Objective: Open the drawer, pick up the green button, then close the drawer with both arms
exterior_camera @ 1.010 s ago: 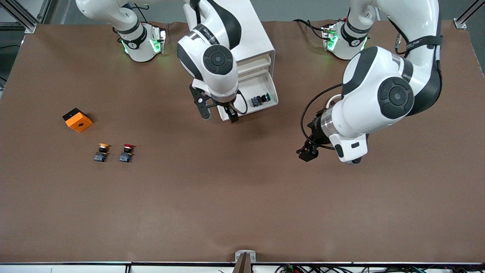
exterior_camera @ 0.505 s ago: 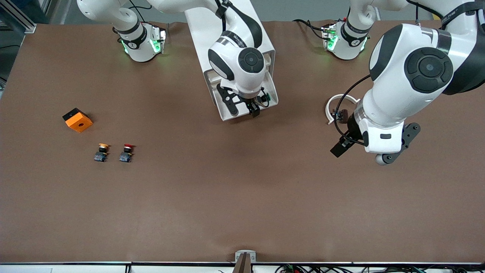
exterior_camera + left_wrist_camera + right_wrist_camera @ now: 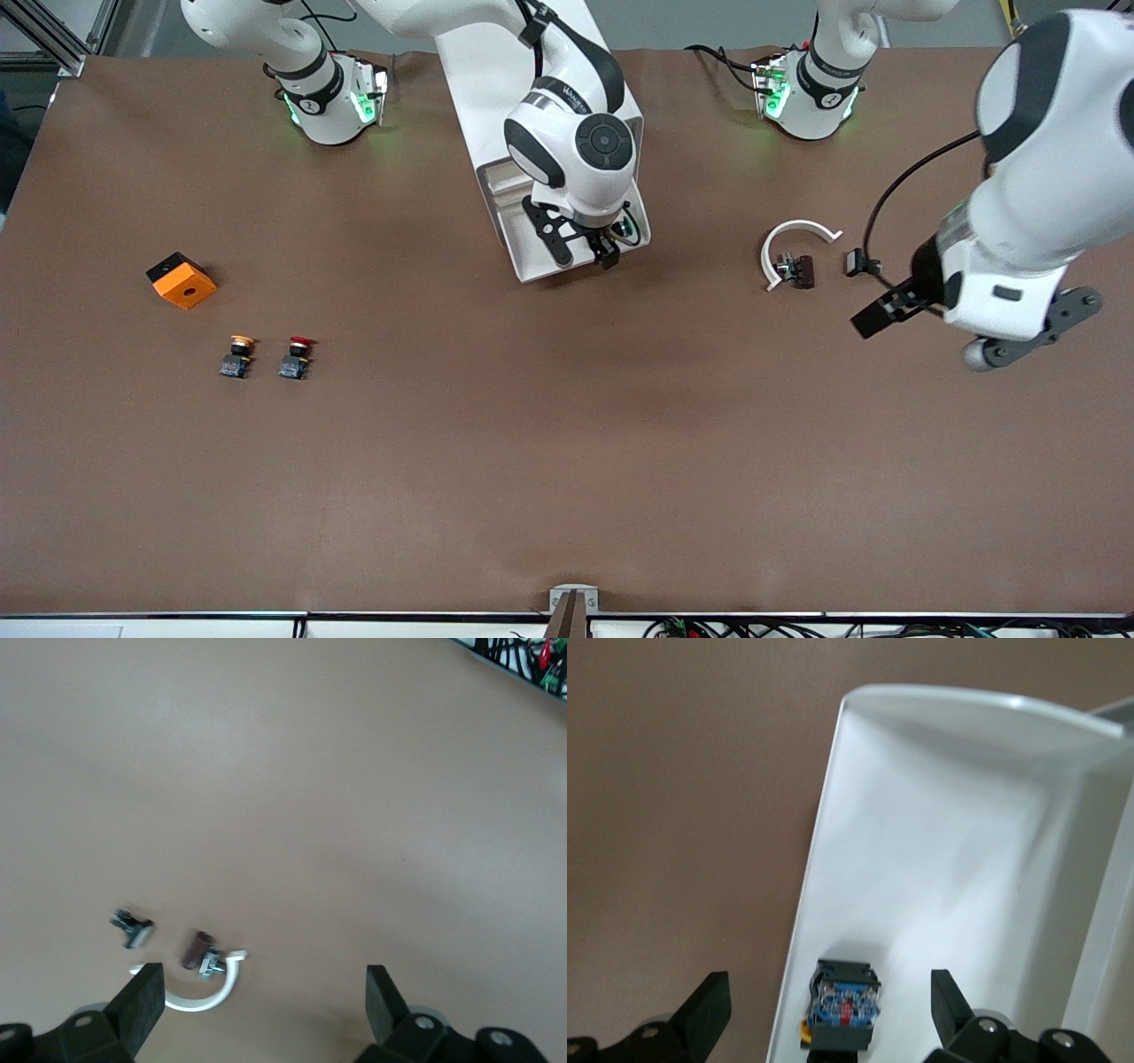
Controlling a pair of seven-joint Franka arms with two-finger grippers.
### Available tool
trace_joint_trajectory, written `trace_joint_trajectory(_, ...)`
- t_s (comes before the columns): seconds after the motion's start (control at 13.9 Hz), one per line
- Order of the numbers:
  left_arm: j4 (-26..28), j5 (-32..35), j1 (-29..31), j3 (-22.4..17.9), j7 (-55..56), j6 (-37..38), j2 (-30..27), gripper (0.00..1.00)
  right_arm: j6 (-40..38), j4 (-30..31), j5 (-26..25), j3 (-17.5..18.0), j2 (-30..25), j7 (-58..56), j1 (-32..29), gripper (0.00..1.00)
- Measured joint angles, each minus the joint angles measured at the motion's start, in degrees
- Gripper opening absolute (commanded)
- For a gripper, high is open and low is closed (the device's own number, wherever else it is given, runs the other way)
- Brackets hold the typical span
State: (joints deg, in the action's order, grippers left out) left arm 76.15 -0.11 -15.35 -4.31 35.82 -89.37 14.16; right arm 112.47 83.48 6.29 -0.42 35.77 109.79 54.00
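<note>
The bottom drawer [image 3: 529, 258] of the white cabinet [image 3: 483, 89] stands pulled out. The green-capped button [image 3: 628, 229] lies in it on its side, mostly under my right gripper [image 3: 604, 249]. In the right wrist view the button's bluish base [image 3: 846, 1005] shows between the wide-open fingers of my right gripper [image 3: 828, 992], by the drawer's side wall [image 3: 811, 904]. My left gripper [image 3: 877, 315] is open and empty over bare table toward the left arm's end; in its wrist view [image 3: 261, 1001] the white clip shows between the fingers, on the table far below.
A white curved clip [image 3: 794, 237] with a brown part [image 3: 803, 270] and a small dark part [image 3: 853, 261] lies beside the left gripper. A yellow-capped button [image 3: 237, 354], a red-capped button [image 3: 295, 355] and an orange block [image 3: 182, 280] lie toward the right arm's end.
My right gripper moved from the drawer's front corner to over the green button. My left arm swung away toward its end of the table, uncovering the white clip.
</note>
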Motion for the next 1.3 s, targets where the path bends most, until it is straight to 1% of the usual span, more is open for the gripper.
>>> trace_joint_trajectory(0.22, 9.0, -0.1, 6.6, 3.3, -10.8, -2.3, -7.7, 1.0, 0.9, 0.0, 0.2, 0.0, 1.1, 0.2, 0.6, 1.0)
trace_joint_trajectory(0.36, 14.3, -0.2, 10.7, 5.9, -16.2, -4.2, -11.7, 1.0, 1.8, 0.0, 0.3, 0.0, 1.8, 0.2, 0.8, 1.0)
trace_joint_trajectory(0.5, 16.8, -0.2, 14.8, 8.8, -20.8, -5.1, -13.8, 1.0, 2.1, 0.0, 0.3, 0.0, 2.4, 0.4, 1.2, 1.0)
trace_joint_trajectory(0.65, 18.0, -0.2, 16.9, 9.9, -22.6, -5.2, -15.3, 1.0, 2.6, 0.0, 0.3, 0.0, 2.7, 1.2, 1.6, 0.99)
trace_joint_trajectory(0.79, 18.9, -0.2, 17.0, 10.1, -22.9, -5.2, -16.1, 1.0, 2.7, 0.0, 0.3, 0.0, 2.8, 1.3, 1.9, 0.78)
trace_joint_trajectory(0.87, 19.5, -0.2, 16.9, 10.4, -22.9, -5.2, -16.1, 1.0, 2.9, 0.0, 0.3, 0.0, 2.9, 1.3, 1.9, 0.7)
trace_joint_trajectory(0.94, 20.8, -0.7, 16.9, 10.7, -22.8, -6.2, -15.9, 1.0, 3.4, 0.0, 0.3, 0.0, 3.0, 1.3, 1.9, 0.57)
trace_joint_trajectory(1.01, 23.0, -2.3, 16.9, 11.2, -22.7, -9.0, -15.5, 1.0, 3.9, 0.0, 0.3, 0.0, 3.2, 1.3, 2.0, 0.38)
trace_joint_trajectory(1.08, 25.6, -3.8, 16.9, 11.6, -22.7, -12.5, -15.1, 1.0, 4.2, -0.1, 0.3, 0.0, 3.4, 1.3, 2.0, 0.1)
trace_joint_trajectory(1.15, 28.1, -4.7, 16.9, 11.9, -22.6, -15.6, -14.6, 1.0, 4.6, -0.3, 0.3, -0.1, 3.5, 1.3, 2.0, 0.0)
trace_joint_trajectory(1.3, 30.7, -5.4, 16.9, 13.8, -22.4, -18.2, -13.5, 1.0, 4.6, -0.5, 0.3, -0.1, 3.5, 1.3, 2.1, 0.0)
